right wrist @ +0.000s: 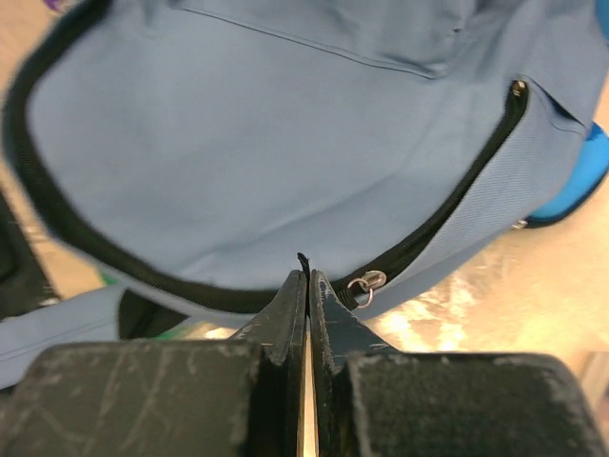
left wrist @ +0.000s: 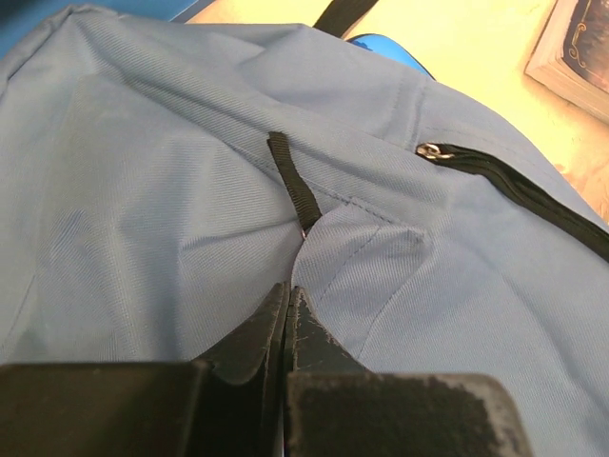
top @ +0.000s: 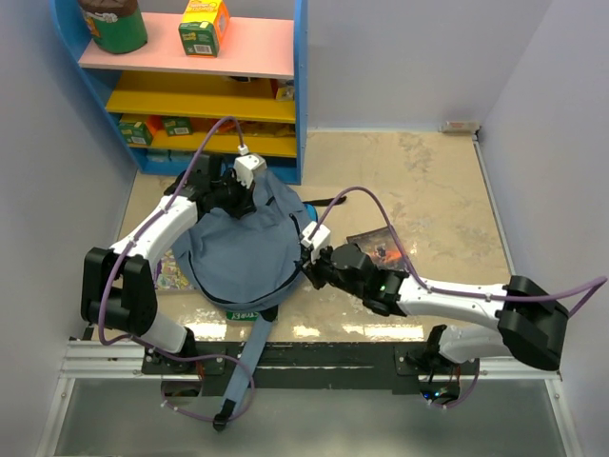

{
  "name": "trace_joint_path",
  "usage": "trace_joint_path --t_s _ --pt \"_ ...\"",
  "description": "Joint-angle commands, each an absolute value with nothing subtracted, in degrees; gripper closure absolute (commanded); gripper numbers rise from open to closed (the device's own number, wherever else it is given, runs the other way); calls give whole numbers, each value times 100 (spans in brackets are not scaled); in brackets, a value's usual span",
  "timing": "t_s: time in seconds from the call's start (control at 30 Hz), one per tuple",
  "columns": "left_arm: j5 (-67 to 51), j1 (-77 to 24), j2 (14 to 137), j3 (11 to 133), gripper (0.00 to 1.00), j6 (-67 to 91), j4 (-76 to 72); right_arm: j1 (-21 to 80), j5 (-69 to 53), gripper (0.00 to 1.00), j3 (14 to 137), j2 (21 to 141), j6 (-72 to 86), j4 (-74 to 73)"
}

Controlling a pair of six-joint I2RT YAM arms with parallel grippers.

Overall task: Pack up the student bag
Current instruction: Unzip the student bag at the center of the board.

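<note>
Left gripper (top: 240,198) on far rounded top of student bag (top: 238,255); right gripper (top: 314,259) at its right edge. Bag lies mid-table before shelf unit (top: 257,55): soft slate-blue cloth, strap hanging off near edge.

Left wrist: jaws pressed together, tips at puckered twill crease; grip on cloth not discernible. Black webbing tab (left wrist: 285,176) shown clearest here.

Right wrist: jaws closed, nipping black cord stub (right wrist: 303,259) at bag's zipper edge. Metal ring (right wrist: 366,284) just beside.

Slate-blue student bag (top: 238,252), black zip (right wrist: 466,183)

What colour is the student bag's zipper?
The zipper is black; clearest in the right wrist view.
</note>
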State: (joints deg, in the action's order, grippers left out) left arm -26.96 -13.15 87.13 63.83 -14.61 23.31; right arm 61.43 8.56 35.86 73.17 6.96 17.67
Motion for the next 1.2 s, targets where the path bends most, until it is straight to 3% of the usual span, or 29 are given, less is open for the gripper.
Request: trace_joint_path --t_s 0.0,0.4,0.47,0.5,0.67,0.7,0.8,0.9,1.17 --pt "-2461 -1266 8552 6363 100 -1239 1741 6529 862 100 3516 6926 1309 1767" --pt "-2338 -1301 8543 6398 100 -1160 1740 7119 158 99 3867 7988 1678 1943" --pt "-2364 -1318 8569 6425 100 -1204 1793 7119 237 92 4120 8209 1679 1698" --pt "-2382 -1318 8587 6468 100 -1222 1889 7119 342 81 4192 8244 1644 1635" --pt "-2461 -1336 8526 6600 83 -1388 2188 7119 457 62 4447 8017 1512 1460" --pt "-2470 -1336 8491 6653 72 -1423 2293 7119 509 57 4482 7981 1416 1415" --pt "-2487 -1336 8385 6846 54 -1590 2661 7110 781 48 4640 7753 1188 1091" --pt "-2540 -1345 8209 7040 41 -1801 3013 6970 905 41 4667 7384 1099 932" --pt "-3101 -1450 7840 7514 35 -2170 3997 5830 1238 36 4474 6618 1335 660"
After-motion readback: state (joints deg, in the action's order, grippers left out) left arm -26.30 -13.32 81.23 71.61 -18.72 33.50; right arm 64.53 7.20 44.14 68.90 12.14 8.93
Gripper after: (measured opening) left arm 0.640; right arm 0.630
